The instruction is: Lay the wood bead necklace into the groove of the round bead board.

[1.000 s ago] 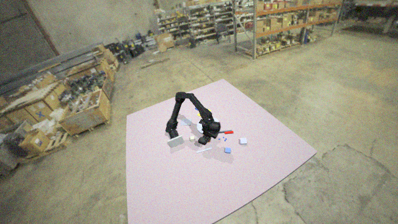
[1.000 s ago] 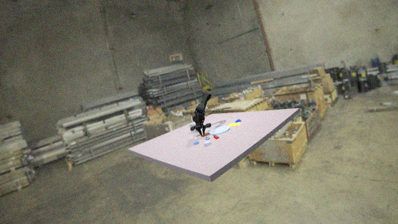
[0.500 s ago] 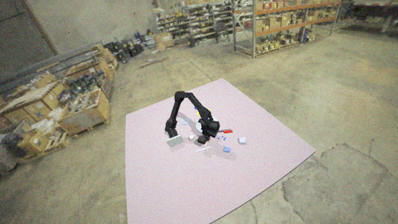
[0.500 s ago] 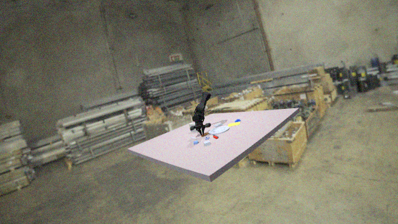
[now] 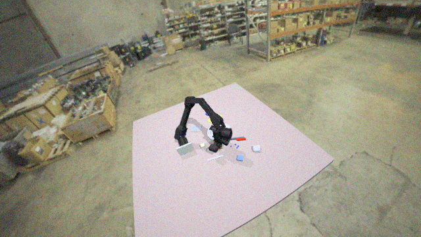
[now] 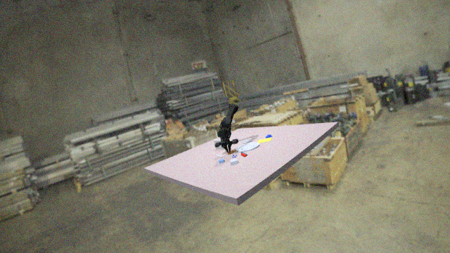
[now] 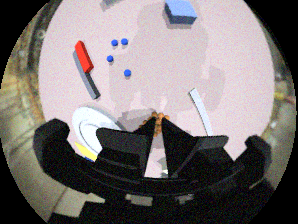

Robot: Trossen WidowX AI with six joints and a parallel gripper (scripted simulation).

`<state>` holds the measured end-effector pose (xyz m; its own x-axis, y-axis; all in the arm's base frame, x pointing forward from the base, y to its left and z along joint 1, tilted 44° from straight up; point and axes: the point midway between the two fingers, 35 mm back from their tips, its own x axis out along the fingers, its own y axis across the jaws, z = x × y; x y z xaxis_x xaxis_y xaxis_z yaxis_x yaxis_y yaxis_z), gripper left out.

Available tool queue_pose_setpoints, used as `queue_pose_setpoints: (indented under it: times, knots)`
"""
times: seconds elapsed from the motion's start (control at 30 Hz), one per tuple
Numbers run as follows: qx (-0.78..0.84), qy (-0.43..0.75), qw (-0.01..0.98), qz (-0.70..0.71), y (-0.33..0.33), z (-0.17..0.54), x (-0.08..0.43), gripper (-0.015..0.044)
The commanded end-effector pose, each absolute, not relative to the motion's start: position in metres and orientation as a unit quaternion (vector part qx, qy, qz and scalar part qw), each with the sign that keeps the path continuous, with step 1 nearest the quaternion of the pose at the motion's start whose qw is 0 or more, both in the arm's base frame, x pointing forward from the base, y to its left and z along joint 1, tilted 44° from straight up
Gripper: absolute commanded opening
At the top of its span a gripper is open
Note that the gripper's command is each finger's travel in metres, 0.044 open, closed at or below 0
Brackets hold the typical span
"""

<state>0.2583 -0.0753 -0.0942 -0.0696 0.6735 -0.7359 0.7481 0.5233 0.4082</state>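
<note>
From the wrist view, the gripper (image 5: 219,149) (image 6: 228,153) (image 7: 158,119) is clamping the bead necklace (image 5: 220,149) (image 6: 232,152) (image 7: 158,116) beside the round board (image 5: 210,133) (image 6: 248,147) (image 7: 79,120), probably needing lifting towards its groove.

From my station I saw a matte black arm (image 5: 205,108) (image 6: 228,117), slim straight links between chunky rounded joint housings. Its black parallel-jaw gripper (image 5: 215,146) (image 6: 229,152) (image 7: 158,119) had wedge-shaped fingers narrowing to points, broad faceted blocks behind them, and a wide curved body whose ends rose into rounded lobes. Markings were too small for me to make out.
</note>
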Motion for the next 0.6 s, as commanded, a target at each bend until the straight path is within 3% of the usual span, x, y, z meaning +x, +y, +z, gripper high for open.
queue_pose_setpoints:
  times: [0.0,0.43,0.57]
  knots:
    - [0.487,0.73,0.478,-0.039,-0.078,-0.091,0.259,0.0079]
    - [0.489,0.73,0.476,-0.039,-0.092,-0.076,0.26,0.042]
    - [0.489,0.73,0.476,-0.039,-0.092,-0.076,0.26,0.044]
